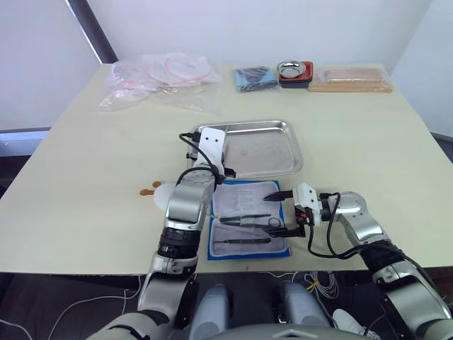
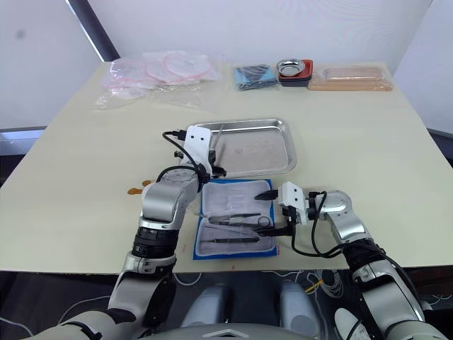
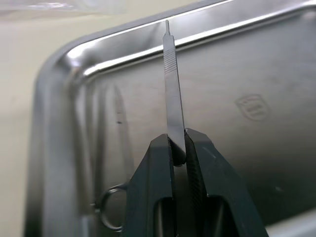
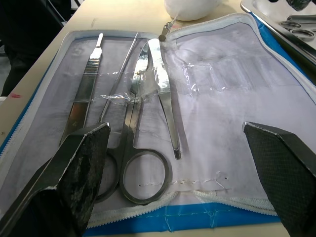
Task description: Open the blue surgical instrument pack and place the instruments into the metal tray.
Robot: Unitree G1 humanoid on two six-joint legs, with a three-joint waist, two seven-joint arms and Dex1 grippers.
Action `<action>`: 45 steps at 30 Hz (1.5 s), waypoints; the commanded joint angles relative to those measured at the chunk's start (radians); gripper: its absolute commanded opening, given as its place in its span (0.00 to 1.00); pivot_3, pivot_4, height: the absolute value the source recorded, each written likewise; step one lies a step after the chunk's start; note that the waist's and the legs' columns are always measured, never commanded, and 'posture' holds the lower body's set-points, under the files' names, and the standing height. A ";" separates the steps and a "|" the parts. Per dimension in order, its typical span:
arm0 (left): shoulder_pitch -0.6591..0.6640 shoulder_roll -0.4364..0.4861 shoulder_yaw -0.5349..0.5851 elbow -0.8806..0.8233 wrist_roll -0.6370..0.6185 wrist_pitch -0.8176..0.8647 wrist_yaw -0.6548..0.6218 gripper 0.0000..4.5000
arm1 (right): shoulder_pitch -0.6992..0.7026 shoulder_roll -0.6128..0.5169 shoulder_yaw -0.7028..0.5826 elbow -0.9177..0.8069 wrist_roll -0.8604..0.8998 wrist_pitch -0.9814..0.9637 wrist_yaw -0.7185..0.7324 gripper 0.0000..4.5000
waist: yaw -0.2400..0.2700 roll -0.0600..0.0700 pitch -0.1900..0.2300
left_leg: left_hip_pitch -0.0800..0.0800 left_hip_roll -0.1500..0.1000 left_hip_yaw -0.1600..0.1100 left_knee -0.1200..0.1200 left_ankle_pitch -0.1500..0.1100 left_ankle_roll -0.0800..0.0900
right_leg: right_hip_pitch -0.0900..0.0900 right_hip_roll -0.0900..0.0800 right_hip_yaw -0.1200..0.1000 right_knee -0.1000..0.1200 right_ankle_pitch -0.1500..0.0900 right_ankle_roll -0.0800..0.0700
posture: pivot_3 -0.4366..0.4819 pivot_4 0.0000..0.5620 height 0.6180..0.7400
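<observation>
Step in hand: the left gripper [image 3: 178, 148] holds a flat handle [image 3: 173, 98], one of the instruments, over the near-left corner of the metal tray [image 1: 287, 166]; I judge it is about to be released.
Doing it well: lower the handle until it lies nearly flat, clear of the ringed tool [image 3: 111, 210] already in the tray below the jaws, then part the jaws.
Left jaws: closed tight on the handle's lower end.
Right jaws: the right gripper [image 4: 177, 143] is spread wide, holding nothing, poised over the open blue surgical instrument pack [image 1: 249, 221].
Pack contents: scissors [image 4: 136, 148], tweezers [image 4: 86, 86], a thin probe under clear straps.
Materials: tray mirror-bright steel, rounded rim; handle ribbed, thin, rigid; lining soft grey fabric, zip edge.
</observation>
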 commanded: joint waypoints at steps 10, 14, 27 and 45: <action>-0.005 -0.032 0.037 0.002 -0.013 0.024 0.027 0.01 | 0.047 0.009 0.077 0.076 -0.090 0.027 -0.006 1.00 | 0.000 0.000 0.000 | 0.000 0.000 0.000 0.000 0.000 0.000 | 0.000 0.000 0.000 0.000 0.000 0.000 | 0.48 0.27 1.00; -0.003 -0.027 0.035 -0.006 -0.013 0.034 0.022 0.19 | 0.047 0.010 0.075 0.077 -0.090 0.027 -0.009 1.00 | 0.000 0.000 0.000 | 0.000 0.000 0.000 0.000 0.000 0.000 | 0.000 0.000 0.000 0.000 0.000 0.000 | 0.48 0.27 1.00; -0.011 -0.026 0.024 -0.019 -0.030 0.019 -0.009 0.44 | 0.045 0.014 0.073 0.083 -0.090 0.026 -0.015 1.00 | 0.000 0.000 0.000 | 0.000 0.000 0.000 0.000 0.000 -0.001 | 0.000 0.000 0.000 0.000 0.000 0.001 | 0.48 0.27 1.00; 0.182 0.302 -0.032 -0.201 -0.230 -0.358 -0.584 0.44 | 0.055 0.005 0.064 0.078 -0.085 0.024 -0.015 1.00 | 0.000 -0.001 0.000 | 0.001 0.000 0.000 -0.003 0.002 -0.004 | 0.000 -0.001 0.000 -0.002 -0.001 0.000 | 0.48 0.27 1.00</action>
